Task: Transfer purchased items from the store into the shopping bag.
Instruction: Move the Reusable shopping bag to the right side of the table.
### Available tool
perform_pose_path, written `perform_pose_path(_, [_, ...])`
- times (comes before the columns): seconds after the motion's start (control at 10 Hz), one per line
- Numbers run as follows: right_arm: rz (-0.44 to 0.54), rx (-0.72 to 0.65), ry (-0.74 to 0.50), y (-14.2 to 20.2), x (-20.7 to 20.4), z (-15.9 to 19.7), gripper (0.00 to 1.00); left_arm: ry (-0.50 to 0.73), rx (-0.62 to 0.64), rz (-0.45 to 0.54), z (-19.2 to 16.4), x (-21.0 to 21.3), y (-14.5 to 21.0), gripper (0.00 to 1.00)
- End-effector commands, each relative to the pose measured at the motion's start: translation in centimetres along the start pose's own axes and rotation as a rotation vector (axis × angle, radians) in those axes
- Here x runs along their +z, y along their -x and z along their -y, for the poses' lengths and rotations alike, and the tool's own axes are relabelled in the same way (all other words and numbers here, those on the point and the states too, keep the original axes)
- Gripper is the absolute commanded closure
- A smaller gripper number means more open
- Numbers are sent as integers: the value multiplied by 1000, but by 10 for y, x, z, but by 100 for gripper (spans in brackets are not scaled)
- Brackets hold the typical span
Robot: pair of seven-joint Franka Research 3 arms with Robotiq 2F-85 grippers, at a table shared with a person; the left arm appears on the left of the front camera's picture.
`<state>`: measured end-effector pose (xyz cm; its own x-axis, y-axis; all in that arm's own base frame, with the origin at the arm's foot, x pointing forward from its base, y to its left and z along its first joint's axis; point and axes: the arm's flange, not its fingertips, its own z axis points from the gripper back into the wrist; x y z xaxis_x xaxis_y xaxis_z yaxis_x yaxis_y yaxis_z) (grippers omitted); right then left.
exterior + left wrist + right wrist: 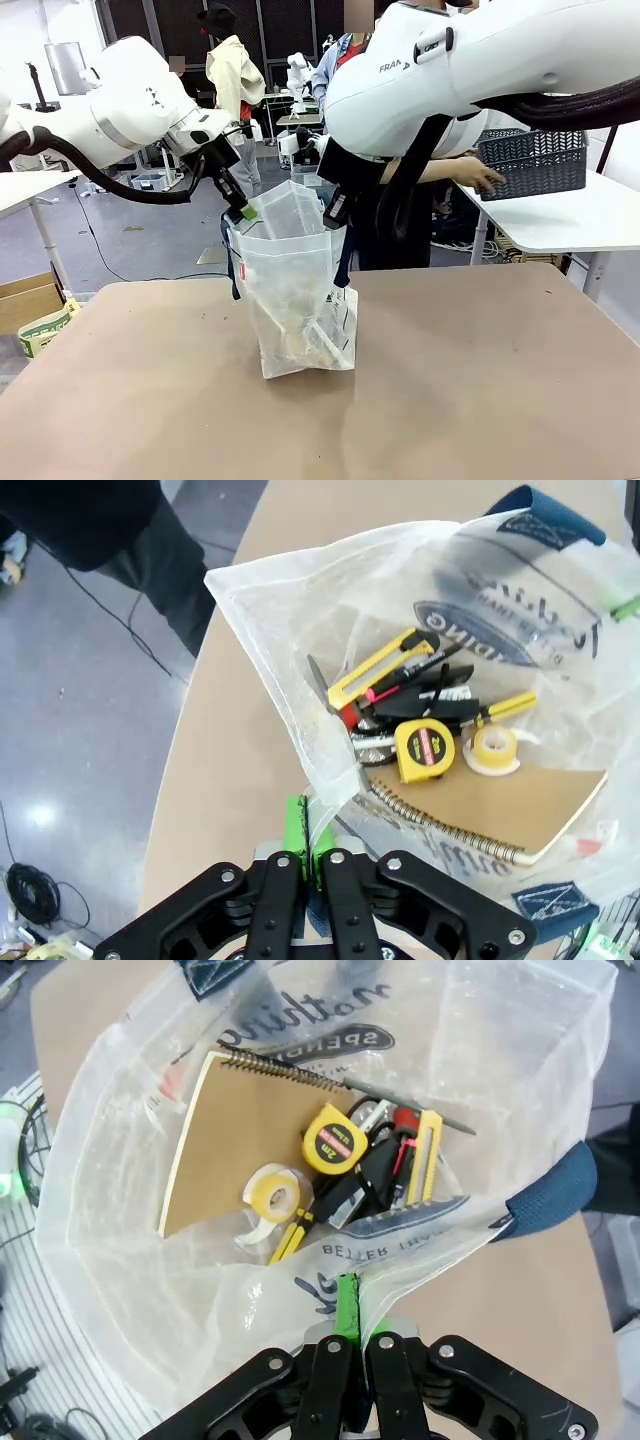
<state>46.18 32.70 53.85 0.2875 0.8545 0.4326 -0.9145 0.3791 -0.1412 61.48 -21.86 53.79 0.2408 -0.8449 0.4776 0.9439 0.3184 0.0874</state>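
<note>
My left hand (243,212) has its green pads pressed together on the rim of the shopping bag (290,290), pinching the plastic at about 10 o'clock of the bag's mouth. That arm reaches in from 9 o'clock with the fingers angled down. My right hand (335,210) is doing the same thing at roughly 2 o'clock of the mouth, fingers pointing down and clamped on the rim next to a navy strap. Between the two the mouth is pulled wide open.

The bag stands upright mid tabletop (480,380). Looking down the right wrist, there's a tan spiral notebook (240,1130) lying inside, with a yellow tape measure (334,1140), a tape roll (272,1193) and a yellow box cutter (430,1155) on or beside it.

Out at 2 o'clock from the bag, a person's hand (485,180) is on a dark basket (535,162) on another table.
</note>
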Motion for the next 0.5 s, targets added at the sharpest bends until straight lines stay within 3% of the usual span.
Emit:
perform_pose_path(0.0, [31,5,-12,-4,-6,1,100,2,22,78,-2,-3,-7,100])
perform_pose_path(0.4, [76,3,-15,-8,-8,4,100,53,217,93,4,-3,-23,100])
